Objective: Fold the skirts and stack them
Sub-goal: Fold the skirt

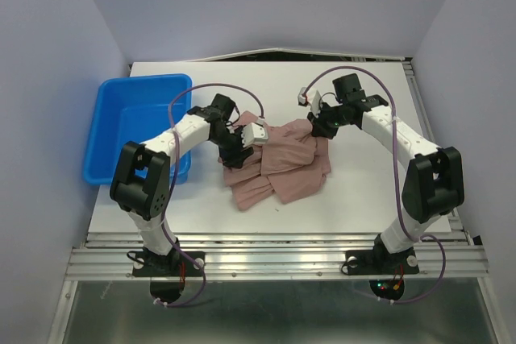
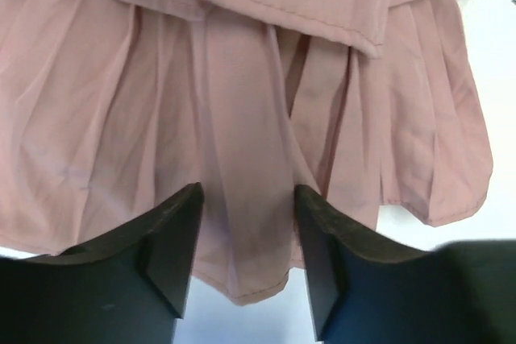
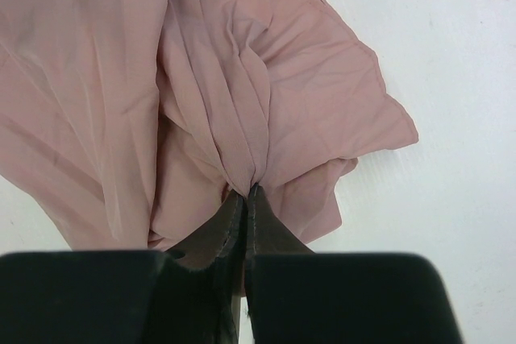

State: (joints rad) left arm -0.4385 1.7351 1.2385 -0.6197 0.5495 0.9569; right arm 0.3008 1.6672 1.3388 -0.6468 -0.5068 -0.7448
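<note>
Two states on our limp, light-looking mauve-pink pleated cloth skirt (image 1: pixel 278 165): right gripper (image 3: pixel 247 193) pinching a fold, left gripper (image 2: pixel 246 199) agape; we'd grab hemmed edges.

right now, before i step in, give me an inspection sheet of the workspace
surface: white table, no spills seen
job's things: mauve-pink skirt bunched mid-table, layers overlapping, not neatly folded; cannot tell if one or more
clutter: blue bin at the table's left edge, nothing seen inside
grippers: left gripper open over the ruffled hem; right gripper shut on a pinch of skirt
cables: purple cables loop above both arms, no snag on the cloth seen
surroundings: pale walls on three sides, metal rails along the near edge
</note>
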